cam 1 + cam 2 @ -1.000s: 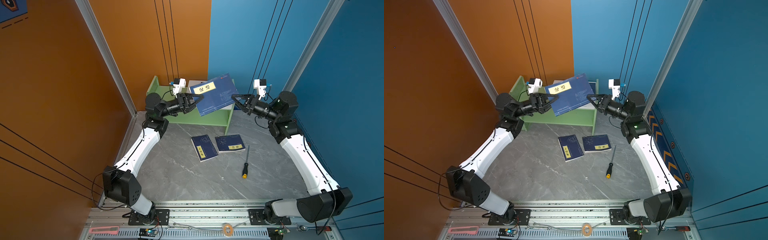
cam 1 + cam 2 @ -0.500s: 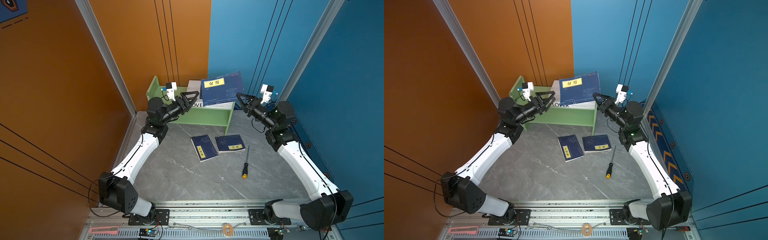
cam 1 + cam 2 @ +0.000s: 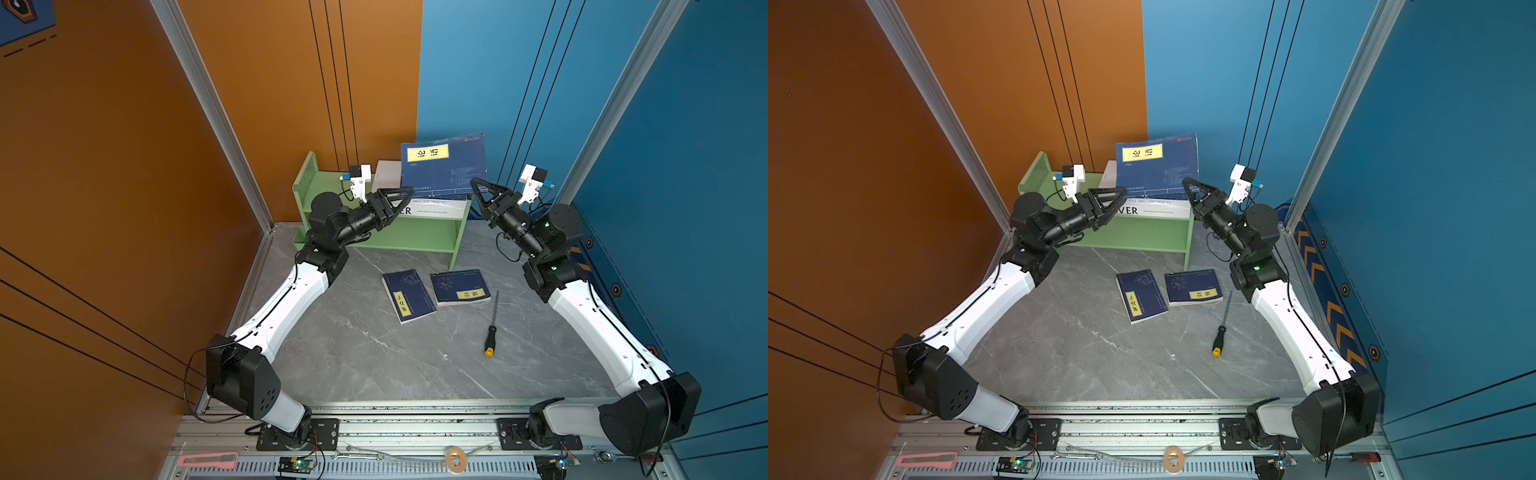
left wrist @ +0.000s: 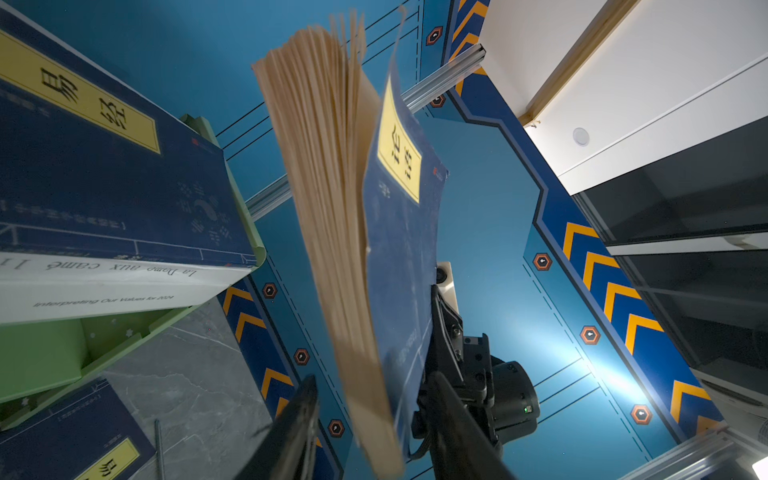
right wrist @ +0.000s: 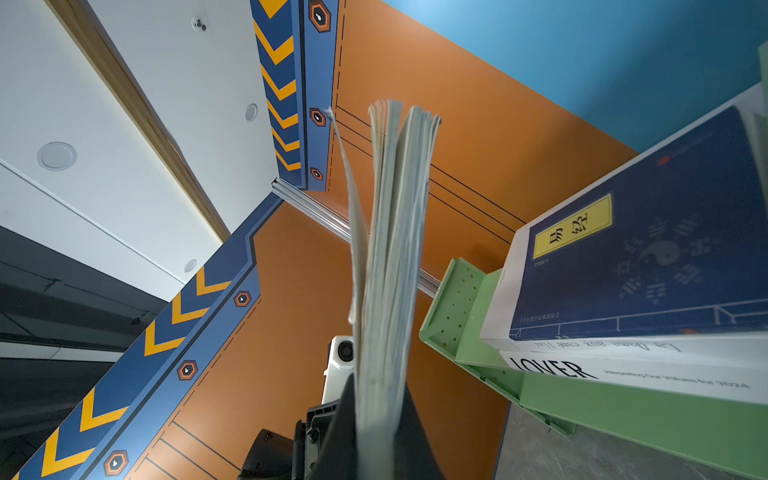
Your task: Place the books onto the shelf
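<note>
Grey tabletop (image 3: pixel 365 365) mostly bare in front; shelf (image 3: pixel 415 239) backs into the wall corner, stack (image 3: pixel 436 207) on its top. Above the stack, book (image 3: pixel 453 170) stands upright, lower corner clamped by right gripper (image 3: pixel 473 181). Left gripper (image 3: pixel 408 192) fingers (image 4: pixel 297 415) parted, straddling its bottom edge (gap on the page side). Two books (image 3: pixel 409 296) lie flat beside screwdriver (image 3: pixel 491 328).
</note>
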Controlling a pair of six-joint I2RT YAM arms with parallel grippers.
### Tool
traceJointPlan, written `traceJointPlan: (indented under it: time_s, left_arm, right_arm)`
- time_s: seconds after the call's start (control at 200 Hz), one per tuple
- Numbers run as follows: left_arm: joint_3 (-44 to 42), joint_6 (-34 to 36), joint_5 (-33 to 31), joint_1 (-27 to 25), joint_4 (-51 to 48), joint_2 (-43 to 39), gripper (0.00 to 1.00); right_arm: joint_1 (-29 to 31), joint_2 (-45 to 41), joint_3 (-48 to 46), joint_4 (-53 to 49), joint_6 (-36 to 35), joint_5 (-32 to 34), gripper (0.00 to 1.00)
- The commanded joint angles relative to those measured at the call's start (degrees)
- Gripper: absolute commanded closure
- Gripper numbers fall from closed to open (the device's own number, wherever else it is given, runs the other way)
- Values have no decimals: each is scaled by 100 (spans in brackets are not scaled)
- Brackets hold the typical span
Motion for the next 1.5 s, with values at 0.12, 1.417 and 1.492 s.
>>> traceJointPlan:
  time_s: [0.12,1.417,1.492]
  left_arm:
    - [440,66,25,-44,133,156,91]
    - [3720,1048,448,486,-2889,2537,100]
    - [3779,1172,329,443,-3122,2546,100]
  right_arm:
    - [94,122,173,529,44,160,89]
    - [-14,1466,1684,-2301,-3786,2753,0]
    - [-7,1531,1740,-2294,-3789,2742,0]
